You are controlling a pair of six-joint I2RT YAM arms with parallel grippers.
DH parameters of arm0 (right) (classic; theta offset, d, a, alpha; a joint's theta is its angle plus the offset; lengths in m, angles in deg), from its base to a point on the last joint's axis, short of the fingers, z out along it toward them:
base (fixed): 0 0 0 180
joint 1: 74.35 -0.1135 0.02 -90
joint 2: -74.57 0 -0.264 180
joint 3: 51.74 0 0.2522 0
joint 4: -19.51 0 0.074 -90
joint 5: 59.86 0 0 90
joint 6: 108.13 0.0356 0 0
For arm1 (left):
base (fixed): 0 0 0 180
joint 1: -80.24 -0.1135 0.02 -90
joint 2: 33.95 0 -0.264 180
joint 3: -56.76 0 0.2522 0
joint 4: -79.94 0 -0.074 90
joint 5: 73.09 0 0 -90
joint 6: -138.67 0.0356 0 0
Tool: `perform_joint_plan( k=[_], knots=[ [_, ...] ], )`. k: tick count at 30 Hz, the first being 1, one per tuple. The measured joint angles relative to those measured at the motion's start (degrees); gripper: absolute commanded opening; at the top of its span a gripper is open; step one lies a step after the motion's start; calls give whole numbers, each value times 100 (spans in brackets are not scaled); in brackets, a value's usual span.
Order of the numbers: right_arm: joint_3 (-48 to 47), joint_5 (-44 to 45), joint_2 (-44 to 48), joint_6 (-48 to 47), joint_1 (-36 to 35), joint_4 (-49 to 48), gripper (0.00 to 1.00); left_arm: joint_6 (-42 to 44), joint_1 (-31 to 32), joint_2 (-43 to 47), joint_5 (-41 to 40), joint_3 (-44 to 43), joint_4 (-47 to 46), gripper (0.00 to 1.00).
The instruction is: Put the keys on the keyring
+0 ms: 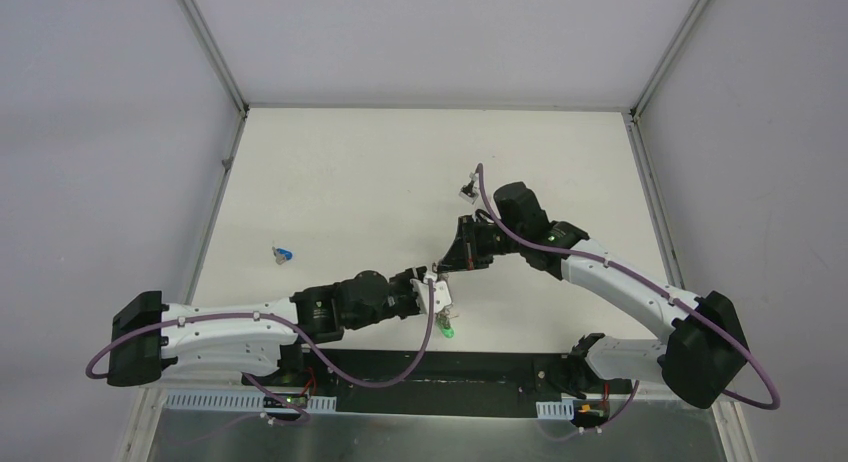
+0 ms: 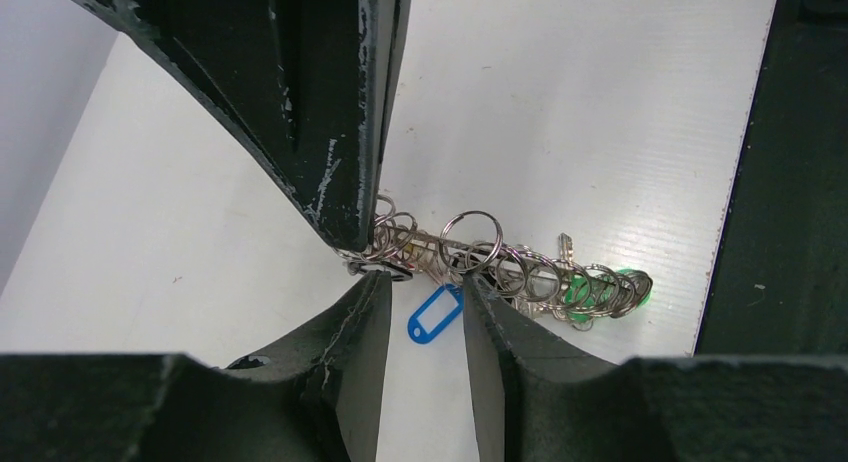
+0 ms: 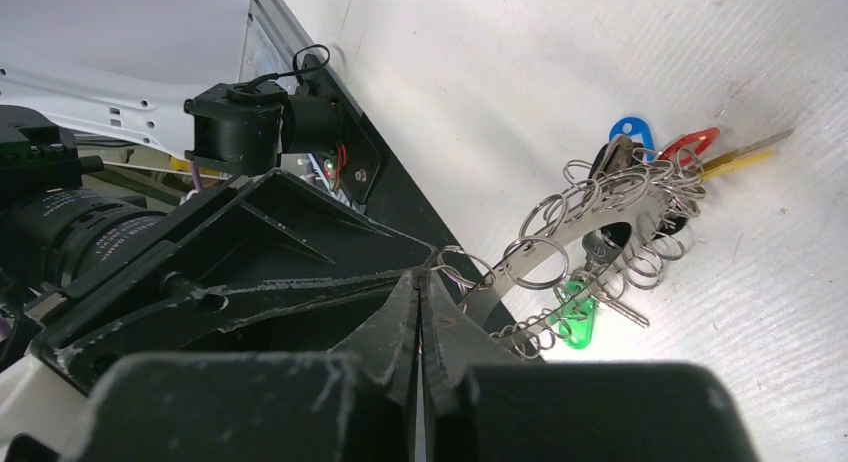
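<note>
The keyring [image 3: 590, 222] is a silvery band edged with wire loops, held up off the white table between both arms. My right gripper [image 3: 422, 277] is shut on its rim. On the ring hang a green tag [image 3: 575, 322], a blue tag [image 3: 630, 132], a red tag [image 3: 690, 142] and a yellow key [image 3: 735, 162]. In the left wrist view the keyring [image 2: 520, 272] runs edge-on across my left gripper [image 2: 425, 282], whose jaws stand apart with the blue tag [image 2: 436, 314] in the gap. The right gripper [image 2: 362, 244] pinches the ring's left end.
One loose key lies on the table: a blue one [image 1: 284, 253] at the left. A black strip [image 1: 480, 367] borders the table's near edge [image 2: 780, 232], close to the ring.
</note>
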Motion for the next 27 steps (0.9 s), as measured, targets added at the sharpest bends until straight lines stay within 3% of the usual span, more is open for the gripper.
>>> perform_joint_plan(
  k=[20,24,27],
  knots=[
    [90,-61,0,85,0,-68,0,-142,111,114,42,-63,256,37],
    [90,-59,0,109,0,-79,0,-699,111,208,-129,-210,597,41],
    [90,-59,-2,122,0,-92,0,-1425,111,376,-350,-400,975,49]
  ],
)
